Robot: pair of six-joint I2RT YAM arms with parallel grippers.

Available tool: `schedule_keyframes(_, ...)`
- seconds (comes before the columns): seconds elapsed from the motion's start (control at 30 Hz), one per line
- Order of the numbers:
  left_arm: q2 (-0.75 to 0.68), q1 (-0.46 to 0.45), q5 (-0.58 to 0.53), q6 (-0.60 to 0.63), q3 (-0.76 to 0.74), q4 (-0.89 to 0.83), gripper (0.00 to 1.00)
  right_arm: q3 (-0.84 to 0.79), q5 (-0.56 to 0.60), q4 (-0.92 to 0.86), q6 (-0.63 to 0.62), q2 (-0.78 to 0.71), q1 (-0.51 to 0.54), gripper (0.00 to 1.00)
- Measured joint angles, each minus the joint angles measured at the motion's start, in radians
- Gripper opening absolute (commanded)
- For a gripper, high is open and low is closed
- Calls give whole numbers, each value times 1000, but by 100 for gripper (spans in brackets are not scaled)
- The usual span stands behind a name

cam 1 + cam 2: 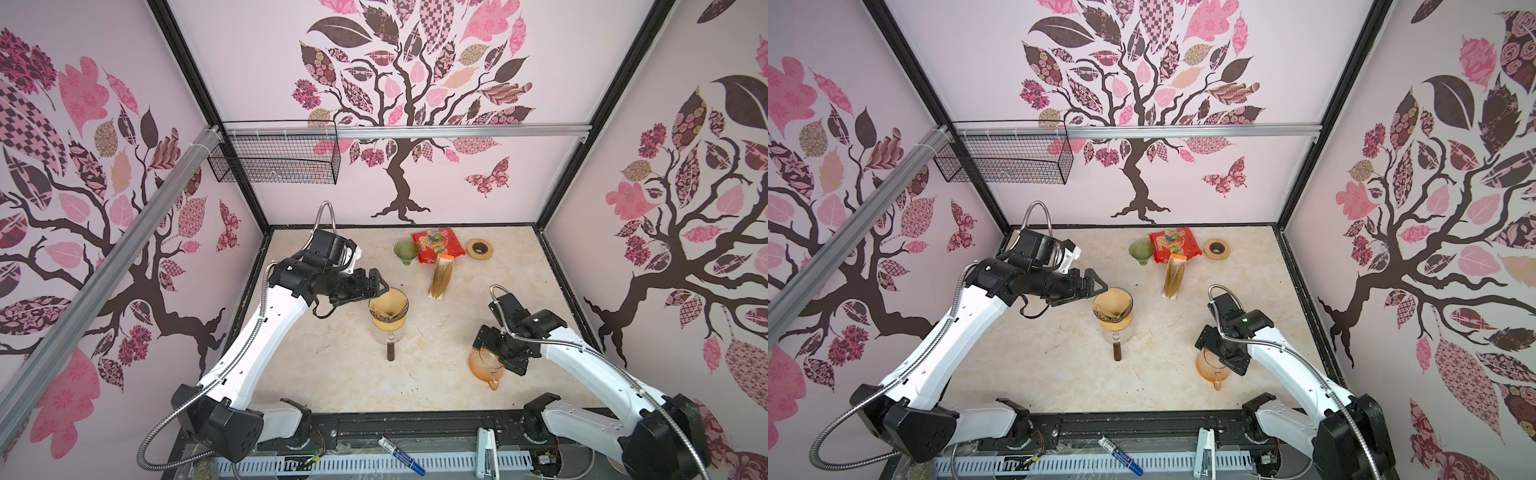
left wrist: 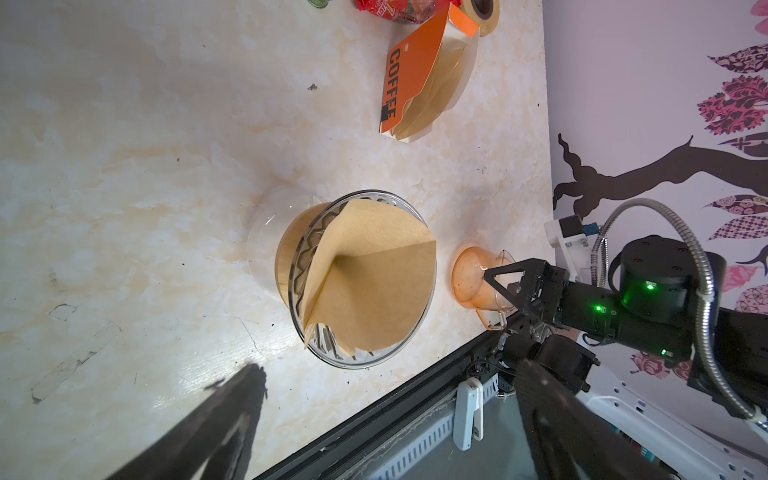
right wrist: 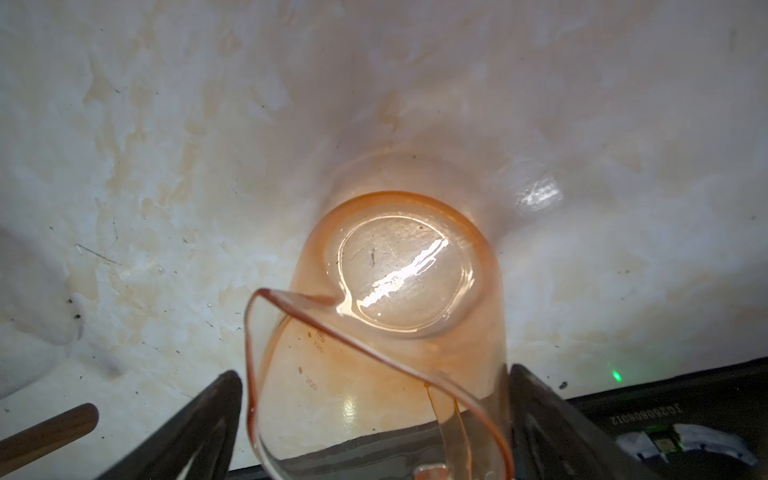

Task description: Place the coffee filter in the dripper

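Filter (image 2: 374,282) sits in the dripper (image 2: 360,365), half folded, with one flap standing off the glass. I judge it light, limp and easily creased, so I'd nudge only its upper edge, gently. Left tool (image 1: 381,282) is wide and empty, just beside the rim. Right tool (image 3: 374,378) is wide, straddling the jug (image 3: 399,274).

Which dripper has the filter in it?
The clear dripper mid-table: the brown filter sits in it. The green dripper at the back holds none.
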Motion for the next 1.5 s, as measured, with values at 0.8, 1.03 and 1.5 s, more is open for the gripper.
schedule_keyframes(0.8,8,35,6,-25,0,0,97,99,-126,220,29,215,44,100)
schedule_keyframes(1.03,20,51,17,-31,0,0,97,163,-124,249,30,248,56,100)
schedule_keyframes(1.5,20,87,58,-82,0,41,97,410,-11,133,-101,246,56,100)
